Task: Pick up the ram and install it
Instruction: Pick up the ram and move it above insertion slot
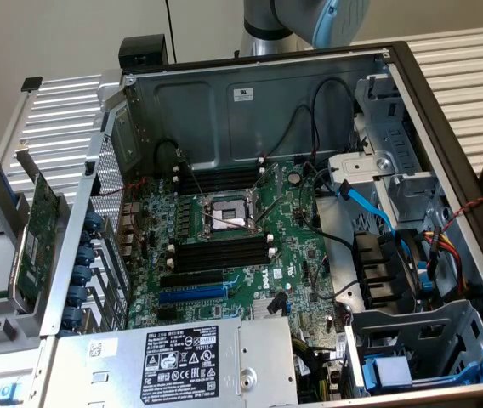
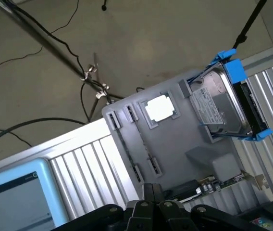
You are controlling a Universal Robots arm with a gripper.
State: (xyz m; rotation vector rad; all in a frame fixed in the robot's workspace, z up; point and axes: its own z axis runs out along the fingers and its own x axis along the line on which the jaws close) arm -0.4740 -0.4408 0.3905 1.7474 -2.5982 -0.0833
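1. Your arm (image 1: 309, 21) shows only at the top edge of the exterior view, above the far wall of the open case (image 1: 250, 102).
2. In the wrist view the gripper (image 2: 160, 211) hangs over a grey tray (image 2: 175, 144) on the slatted table (image 2: 98, 168), outside the case. You cannot tell from either view whether it is open or closed, or whether it holds anything.
3. You cannot pick out the ram for certain in either view.
4. On the motherboard (image 1: 297, 246), the two banks of black slots (image 1: 220, 251) lie on either side of the CPU socket (image 1: 224, 217). Their white end clips are visible, and no green stick stands in them.
5. The tray carries a pale square part (image 2: 161, 108) in a recess and, beside it, a hard drive (image 2: 220, 103) in a blue bracket.
6. The expansion card (image 1: 33, 246), with its metal bracket, stands on edge in the tray at the exterior view's left, just outside the case wall.
7. The power supply (image 1: 190, 365) with its black label sits at the near edge of the case.
8. Cables (image 2: 55, 43) run across the floor beyond the table.
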